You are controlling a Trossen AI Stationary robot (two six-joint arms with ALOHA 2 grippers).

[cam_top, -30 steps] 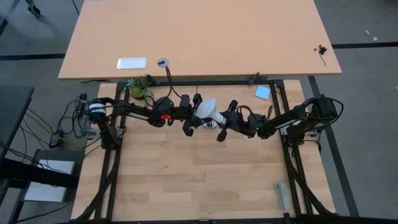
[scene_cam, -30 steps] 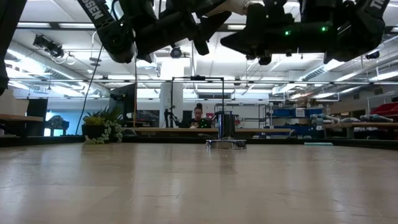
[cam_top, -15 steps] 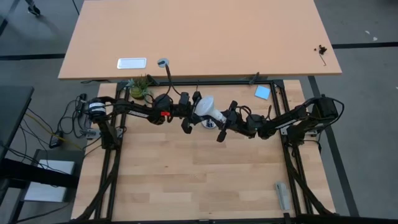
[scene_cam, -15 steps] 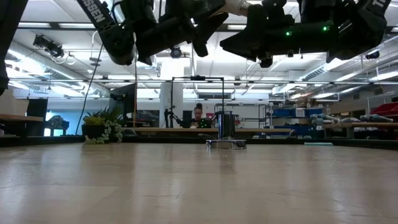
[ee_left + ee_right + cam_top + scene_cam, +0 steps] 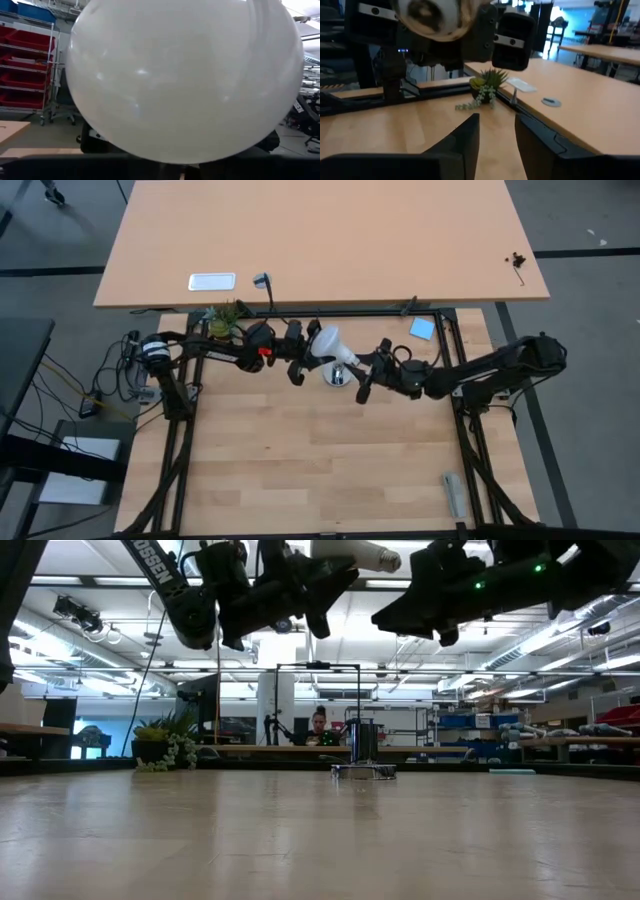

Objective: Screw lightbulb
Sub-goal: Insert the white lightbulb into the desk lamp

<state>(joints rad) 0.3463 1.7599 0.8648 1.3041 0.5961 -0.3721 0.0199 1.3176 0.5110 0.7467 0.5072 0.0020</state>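
Above the tabletop (image 5: 330, 450), held clear of the surface: bulb (image 5: 328, 344), globe pinched in left gripper (image 5: 305, 357), silvery base pointing toward right gripper (image 5: 364, 372). Globe fills left wrist view (image 5: 185, 75); bulb seen end-on between the left gripper's pads in right wrist view (image 5: 432, 17). Right gripper just beside the bulb's base, apart from it, fingers (image 5: 465, 137) spread, nothing between them. Below the bulb, on the tabletop: round silver socket (image 5: 334, 377), also visible in low view (image 5: 363, 772). Farther back: small plant (image 5: 222, 322) at the tabletop edge, blue pad (image 5: 422, 329), second tabletop (image 5: 400, 250) carrying a white tray (image 5: 212, 281). Seated person (image 5: 319, 728) in the room beyond.
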